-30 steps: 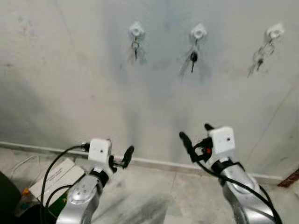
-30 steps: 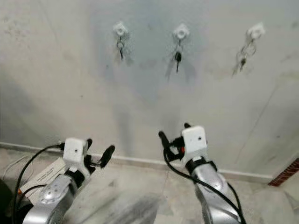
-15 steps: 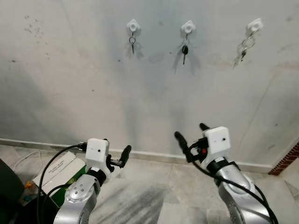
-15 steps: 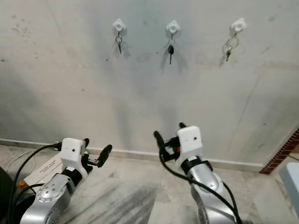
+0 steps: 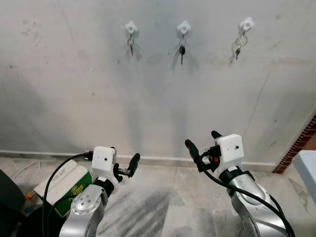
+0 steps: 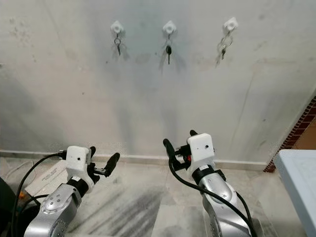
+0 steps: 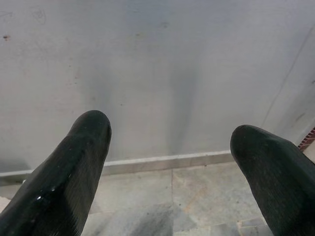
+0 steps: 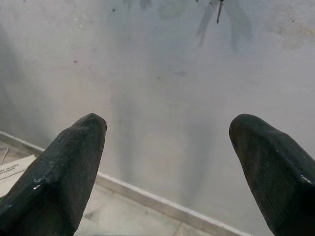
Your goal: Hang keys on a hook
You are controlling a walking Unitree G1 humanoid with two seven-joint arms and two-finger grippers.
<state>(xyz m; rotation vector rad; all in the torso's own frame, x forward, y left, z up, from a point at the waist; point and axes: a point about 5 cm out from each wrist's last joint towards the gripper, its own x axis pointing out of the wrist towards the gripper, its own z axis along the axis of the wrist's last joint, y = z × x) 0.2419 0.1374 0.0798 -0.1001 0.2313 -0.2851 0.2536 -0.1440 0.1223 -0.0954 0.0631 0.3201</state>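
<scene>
- Grey plaster wall [image 5: 74, 98] takes up most of the frame, marble floor [image 5: 163, 207] along the bottom.
- Both arms low: left gripper [image 5: 126, 165] and right gripper [image 5: 203, 148], jaws spread, nothing held.
- Three white hooks across the top [image 5: 131, 27] [image 5: 183, 27] [image 5: 245, 23], each with keys [image 5: 181, 51] dangling.
- Looks like hanging's done, so the next move is probably just backing off.
- Green box [image 5: 66, 185] lower left, writing too blurry to read.
</scene>
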